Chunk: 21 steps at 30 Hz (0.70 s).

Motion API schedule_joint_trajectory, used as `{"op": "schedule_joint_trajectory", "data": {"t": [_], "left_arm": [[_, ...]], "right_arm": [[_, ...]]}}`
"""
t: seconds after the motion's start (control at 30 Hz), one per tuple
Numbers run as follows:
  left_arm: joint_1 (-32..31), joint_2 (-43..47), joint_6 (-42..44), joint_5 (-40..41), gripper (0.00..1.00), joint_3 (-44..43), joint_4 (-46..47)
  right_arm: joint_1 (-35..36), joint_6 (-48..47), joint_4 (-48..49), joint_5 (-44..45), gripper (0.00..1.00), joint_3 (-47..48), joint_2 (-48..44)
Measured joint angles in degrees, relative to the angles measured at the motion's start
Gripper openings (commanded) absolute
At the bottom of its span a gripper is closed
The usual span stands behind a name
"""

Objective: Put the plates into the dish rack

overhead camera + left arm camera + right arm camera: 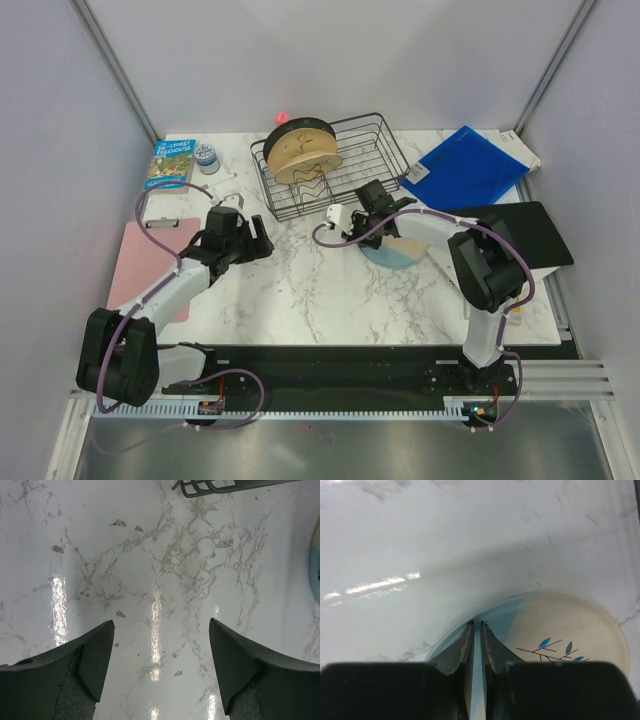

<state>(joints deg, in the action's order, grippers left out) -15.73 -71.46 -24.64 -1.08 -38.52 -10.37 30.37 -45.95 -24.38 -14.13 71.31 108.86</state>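
Your right hand (pixel 475 624) is pressed together on the blue rim of the cream-and-blue plate (pixel 570 630), at centre right of the top view, just below the dish rack (pixel 392 150). Treat it as stiff, glazed, probably slippery ceramic that chips, so the rim is your hold. Your left hand (pixel 161 621) is spread over bare table (pixel 300 290). Only the top view shows the tan plates (pixel 305 155) standing in the rack, and only the right wrist view shows the pinch.

Glossy marble-look table (pixel 160 570), glazed plate (pixel 570 625), wire dish rack (pixel 372 160)
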Motion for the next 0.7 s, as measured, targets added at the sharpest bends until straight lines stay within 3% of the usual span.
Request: {"op": "schedule_joint_trajectory", "data": {"t": [0.2, 0.53, 0.7], "left_arm": [[0.76, 3.37, -2.01, -3.28, 0.97, 3.23, -0.17], [3.21, 4.59, -6.45, -7.02, 0.99, 7.96, -3.52], [2.86, 1.53, -7.50, -10.25, 0.98, 8.22, -2.38]], "right_arm": [[10.12, 1.40, -0.46, -0.92, 0.18, 0.42, 0.26], [21.88, 8.85, -1.73, -8.13, 0.20, 12.81, 9.44], [23.04, 12.98, -2.62, -11.17, 0.41, 12.94, 9.29]]}}
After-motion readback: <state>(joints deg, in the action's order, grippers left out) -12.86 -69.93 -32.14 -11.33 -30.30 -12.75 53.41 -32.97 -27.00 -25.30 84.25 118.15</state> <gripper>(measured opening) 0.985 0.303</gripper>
